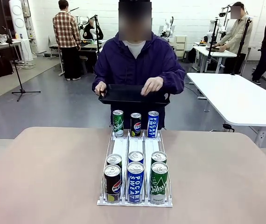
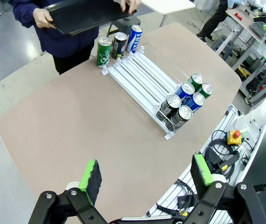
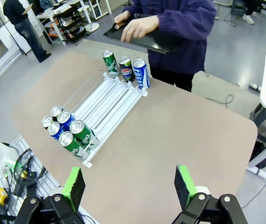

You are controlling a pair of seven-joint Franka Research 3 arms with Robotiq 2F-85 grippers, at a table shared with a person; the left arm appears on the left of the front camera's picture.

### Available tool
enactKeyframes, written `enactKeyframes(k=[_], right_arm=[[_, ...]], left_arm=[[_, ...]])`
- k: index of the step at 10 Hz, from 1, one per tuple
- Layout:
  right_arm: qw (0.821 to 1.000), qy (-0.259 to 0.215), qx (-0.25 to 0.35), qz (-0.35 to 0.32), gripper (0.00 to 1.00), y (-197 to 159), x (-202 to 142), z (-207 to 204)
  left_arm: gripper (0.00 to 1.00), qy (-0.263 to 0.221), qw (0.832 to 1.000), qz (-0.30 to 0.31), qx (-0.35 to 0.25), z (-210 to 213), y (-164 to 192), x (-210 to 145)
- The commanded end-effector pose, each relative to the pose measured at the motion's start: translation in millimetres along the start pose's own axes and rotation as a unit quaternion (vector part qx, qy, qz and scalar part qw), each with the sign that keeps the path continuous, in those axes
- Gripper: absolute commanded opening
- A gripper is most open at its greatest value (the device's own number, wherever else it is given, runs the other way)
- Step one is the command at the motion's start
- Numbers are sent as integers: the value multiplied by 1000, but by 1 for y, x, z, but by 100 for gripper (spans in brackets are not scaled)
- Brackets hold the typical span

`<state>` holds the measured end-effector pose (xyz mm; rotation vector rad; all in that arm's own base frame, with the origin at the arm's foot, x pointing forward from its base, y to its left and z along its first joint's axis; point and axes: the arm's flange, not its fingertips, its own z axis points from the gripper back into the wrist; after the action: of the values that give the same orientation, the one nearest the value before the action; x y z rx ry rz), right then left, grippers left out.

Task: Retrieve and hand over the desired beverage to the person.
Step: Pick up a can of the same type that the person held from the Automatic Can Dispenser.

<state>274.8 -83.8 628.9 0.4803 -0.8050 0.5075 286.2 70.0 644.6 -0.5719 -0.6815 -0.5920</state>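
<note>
**Cans upright in the rack, both grippers wide open and empty**

On the beige bench (image 1: 44, 172), a white three-lane slide rack (image 1: 136, 145), laid lengthwise from the robot's side toward the person (image 1: 137, 65) in a dark purple hooded jacket. In that person's hands, a flat black tray (image 1: 123, 95), level at the far edge.

At the rack's near end, six upright cans (image 1: 136, 157) in two rows. In the front row, a black Pepsi can (image 1: 112, 182) in the left lane, a blue Pocari Sweat can (image 1: 135, 181) in the middle and a green Chilsung can (image 1: 159, 182) on the right. At the far end, three more cans (image 1: 136, 124) just below the tray (there green, black, blue). Cannot tell the wanted drink.

For the left gripper (image 2: 146, 170), above the bench's near side: jaws at full spread, nothing between the green pads (image 2: 91, 179). For the right gripper (image 3: 129, 179): likewise spread wide and empty.

Near cans ahead of both grippers and between them, well apart from either, long axis vertical. Probably the left arm nearer for the Pepsi lane, the right arm for the Chilsung lane, the middle lane about even. Likely need: a sideways grasp around a front-row can's wall. No can lifted yet.
</note>
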Motion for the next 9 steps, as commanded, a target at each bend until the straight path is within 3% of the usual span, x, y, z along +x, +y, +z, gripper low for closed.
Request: enactKeyframes(k=[1, 9], right_arm=[[1000, -5, 13, 3, 100, 0, -1, -4], [1000, -5, 13, 3, 100, 0, -1, -4]], left_arm=[[100, -2, 1000, -8, -7, 1, 1, 1], [100, -2, 1000, -8, -7, 1, 1, 1]])
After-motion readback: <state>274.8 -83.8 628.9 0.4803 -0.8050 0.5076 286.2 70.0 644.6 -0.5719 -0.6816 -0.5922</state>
